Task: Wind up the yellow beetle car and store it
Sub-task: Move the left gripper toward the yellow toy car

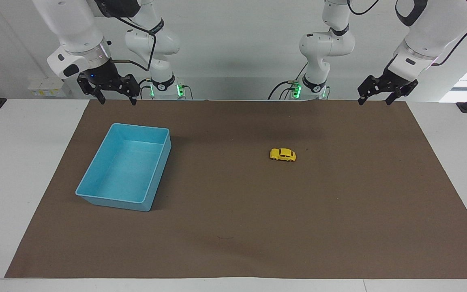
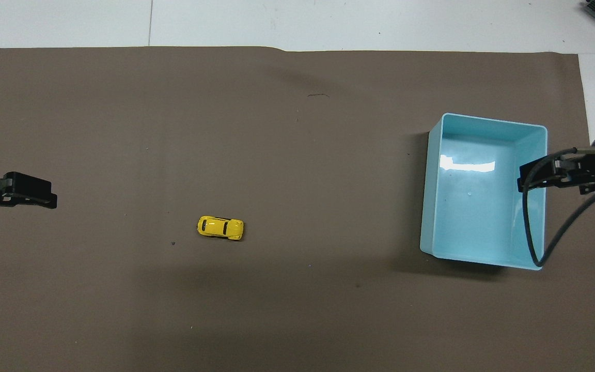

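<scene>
Car: small yellow beetle toy car (image 1: 283, 155) alone mid brown paper mat (image 1: 233, 243), well apart from light blue plastic tray (image 1: 95, 170).
Left gripper (image 1: 373, 99): jaws apart, empty, over mat's edge.
Right gripper (image 1: 116, 98): jaws apart, empty, partly cut off overhead.

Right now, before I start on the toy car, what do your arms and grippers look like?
Both arms are glossy white with rounded joints and dark rings at the joints. The left gripper and right gripper are black, two-fingered, with linked metal parts. Black cables loop along each arm, and green lights glow at both bases.
</scene>
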Available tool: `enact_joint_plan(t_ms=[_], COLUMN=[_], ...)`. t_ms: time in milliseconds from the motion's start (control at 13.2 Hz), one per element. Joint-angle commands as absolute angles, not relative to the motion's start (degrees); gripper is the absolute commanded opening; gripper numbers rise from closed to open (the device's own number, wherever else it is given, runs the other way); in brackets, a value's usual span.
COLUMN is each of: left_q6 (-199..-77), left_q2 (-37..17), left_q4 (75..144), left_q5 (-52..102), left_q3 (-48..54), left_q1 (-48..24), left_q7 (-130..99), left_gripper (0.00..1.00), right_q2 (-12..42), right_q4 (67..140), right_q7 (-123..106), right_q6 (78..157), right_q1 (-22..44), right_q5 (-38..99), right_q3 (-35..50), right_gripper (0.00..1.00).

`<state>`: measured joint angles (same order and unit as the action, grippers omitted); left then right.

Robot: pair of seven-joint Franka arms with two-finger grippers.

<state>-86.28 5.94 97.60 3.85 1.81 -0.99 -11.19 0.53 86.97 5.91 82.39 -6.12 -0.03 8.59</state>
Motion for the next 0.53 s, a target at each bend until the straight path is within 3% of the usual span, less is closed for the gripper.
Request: enact_joint_plan(t_ms=[0,454], left_q6=[-86.0,-87.4], left_q2=[7.6,7.7], left_q4=[100.0,103.2], left_q5=[4.2,4.2], left_q3=[1.8,1.9], left_q1=[-0.8,-1.5], left_q7=[-20.6,-56.6], left_gripper=[1.00,1.00], right_q2=[0.1,0.0], right_q4=[87.5,87.5], right_q7=[4.3,4.3], right_q6=[83.3,83.3], right_q1=[-7.0,-7.0], right_q5=[1.2,1.3], right_q3=[8.8,8.8], right_gripper=[1.00,1.00])
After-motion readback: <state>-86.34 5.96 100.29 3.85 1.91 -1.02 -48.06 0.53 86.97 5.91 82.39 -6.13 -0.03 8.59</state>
